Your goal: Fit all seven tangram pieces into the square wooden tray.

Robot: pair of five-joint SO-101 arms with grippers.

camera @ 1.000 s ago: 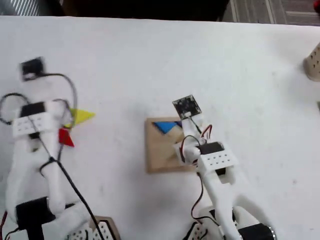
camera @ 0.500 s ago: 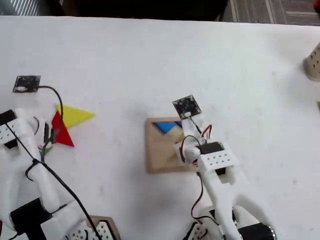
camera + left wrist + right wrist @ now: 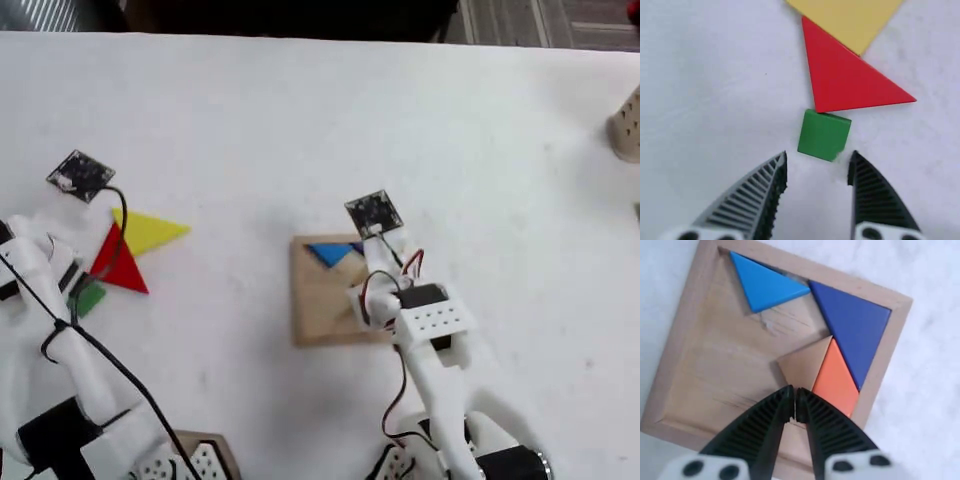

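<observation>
The square wooden tray [image 3: 315,310] [image 3: 687,325] lies mid-table and holds a light blue triangle [image 3: 765,282], a dark blue triangle [image 3: 855,327], an orange piece [image 3: 837,382] and a plain wooden triangle [image 3: 800,365]. My right gripper [image 3: 795,402] hangs shut over the tray's floor, holding nothing. At the left lie a yellow triangle [image 3: 150,230] [image 3: 847,17], a red triangle [image 3: 120,262] [image 3: 847,80] and a small green square [image 3: 88,297] [image 3: 823,135]. My left gripper [image 3: 817,170] is open just short of the green square, its fingers to either side.
A perforated tan cylinder [image 3: 626,125] stands at the table's right edge. A wooden block [image 3: 215,455] sits by the arm bases at the front. Bare white table spans the back and the gap between the loose pieces and the tray.
The left arm has pulled back toward the left front, uncovering the red triangle and the green square. The right arm and the tray pieces have stayed still.
</observation>
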